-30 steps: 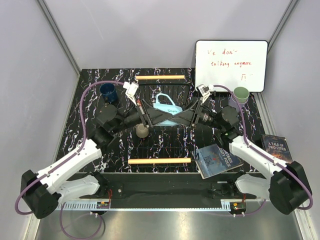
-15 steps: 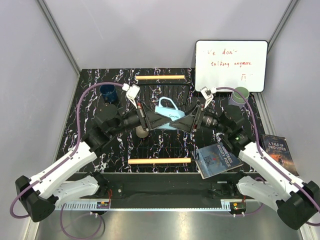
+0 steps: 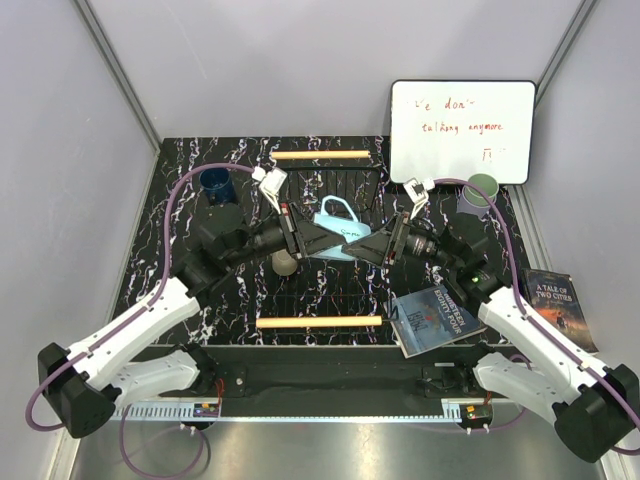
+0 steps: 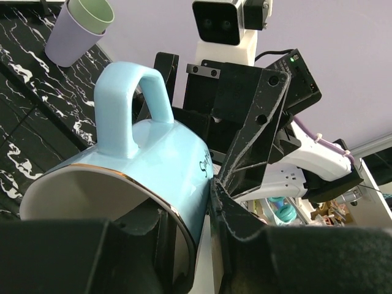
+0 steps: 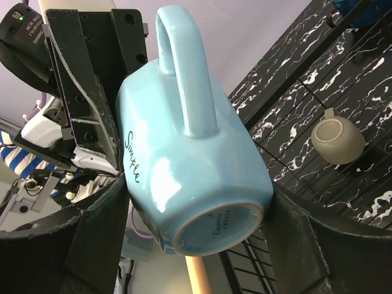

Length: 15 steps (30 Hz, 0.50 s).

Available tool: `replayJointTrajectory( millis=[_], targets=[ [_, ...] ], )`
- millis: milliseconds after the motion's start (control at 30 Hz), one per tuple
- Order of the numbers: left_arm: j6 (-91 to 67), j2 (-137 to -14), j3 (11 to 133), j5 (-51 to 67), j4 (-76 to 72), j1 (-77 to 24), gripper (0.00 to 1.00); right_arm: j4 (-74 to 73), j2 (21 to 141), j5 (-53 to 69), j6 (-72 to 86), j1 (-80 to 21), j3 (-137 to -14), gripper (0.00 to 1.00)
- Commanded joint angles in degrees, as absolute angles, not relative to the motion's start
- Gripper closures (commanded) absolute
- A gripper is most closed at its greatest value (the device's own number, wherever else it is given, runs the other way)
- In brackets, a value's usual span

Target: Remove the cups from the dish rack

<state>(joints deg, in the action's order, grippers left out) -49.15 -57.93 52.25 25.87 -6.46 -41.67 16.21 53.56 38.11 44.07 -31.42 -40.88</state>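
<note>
The light blue mug [image 3: 338, 228] hangs on its side above the middle of the black wire dish rack [image 3: 330, 290], held from both ends. My left gripper [image 3: 318, 240] is shut on its rim, one finger inside the mouth and one outside [image 4: 196, 202]. My right gripper [image 3: 362, 245] is shut across its base end [image 5: 196, 202]. The beige handled mug [image 3: 284, 262] sits in the rack, also in the right wrist view [image 5: 338, 138]. The navy mug [image 3: 216, 185] stands on the table left of the rack. The green tumbler [image 4: 90, 13] sits nested in the lavender tumbler [image 4: 70, 46] at the right [image 3: 480, 190].
The rack's wooden handles lie at the far end [image 3: 320, 155] and near end [image 3: 318, 321]. A whiteboard [image 3: 462, 130] leans at the back right. One book [image 3: 435, 318] lies by the rack's near right corner, another [image 3: 553, 295] at the right edge.
Both arms have shifted their pose with the mug between them. The mug has come slightly nearer and stays above the rack's middle, held at both ends throughout.
</note>
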Motion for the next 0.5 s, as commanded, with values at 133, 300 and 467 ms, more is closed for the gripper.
replayJointTrajectory(
  millis=[133, 300, 467],
  targets=[
    [-48.1, -56.1, 54.0, 10.9, -13.8, -37.3, 1.0, 16.1, 50.5, 44.6, 40.6, -32.6, -41.3, 0.77],
    [-46.7, -56.2, 57.0, 9.8, -10.8, -37.2, 1.0, 15.4, 50.4, 44.5, 40.5, -32.6, -41.2, 0.32],
    [-46.9, -56.3, 56.9, 10.1, -10.5, -37.2, 1.0, 12.7, 50.5, 44.5, 38.2, -32.6, -42.2, 0.14]
  ],
)
